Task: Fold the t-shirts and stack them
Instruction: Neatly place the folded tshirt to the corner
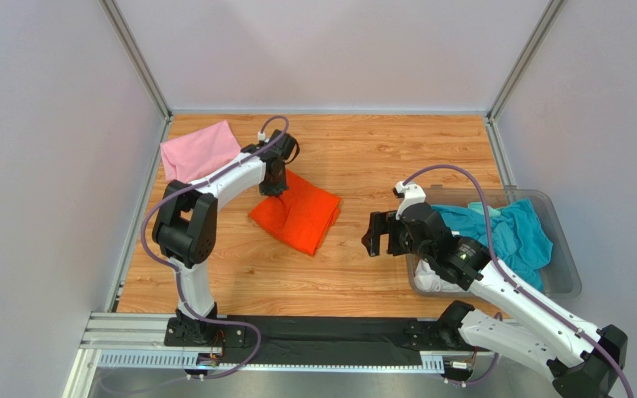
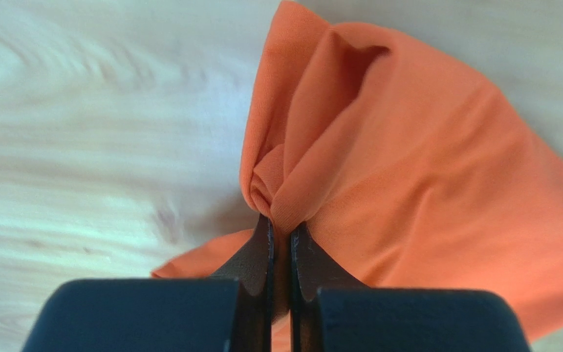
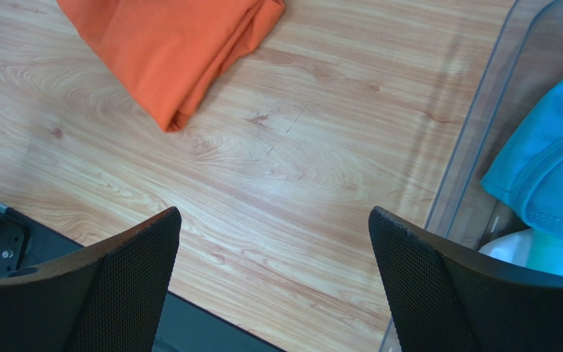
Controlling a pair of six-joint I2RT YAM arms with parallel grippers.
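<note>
Top external view: two arms reach over a wooden table [image 1: 397, 157], and a folded orange shirt [image 1: 301, 217] lies left of the middle.
Left arm: it rises from its base on the near side of the orange shirt and bends sharply at the elbow. The forearm stretches to the shirt's far corner with the wrist tipped down.
Left claw [image 1: 274, 189]: closed to a thin slit on a pinch of the orange shirt. In the left wrist view the cloth is bunched into a pucker between the two dark fingers [image 2: 259, 253] and stands up in a peak.
Orange shirt: folded to a rough square that sits like a diamond. Most of it lies flat on the table and only the far corner is gathered at the left claw. The right wrist view shows stacked layers along its near edge.
Right arm: it climbs from its base, well to the right of the orange shirt, and passes over the near left corner of the bin [image 1: 567, 278]. The wrist is turned toward the shirt.
Right claw [image 1: 373, 235]: spread wide with nothing in it. It hangs over bare table to the right of the orange shirt, apart from it.
Pink shirt [image 1: 199, 149]: folded flat, beyond the orange shirt to its far left. It does not touch the orange shirt, and the left arm crosses one edge.
Bin: clear plastic, well to the right of the orange shirt.
Teal shirt [image 1: 509, 232]: crumpled inside the bin.
White cloth [image 1: 431, 282]: in the bin's near left corner, partly hidden by the right arm.
</note>
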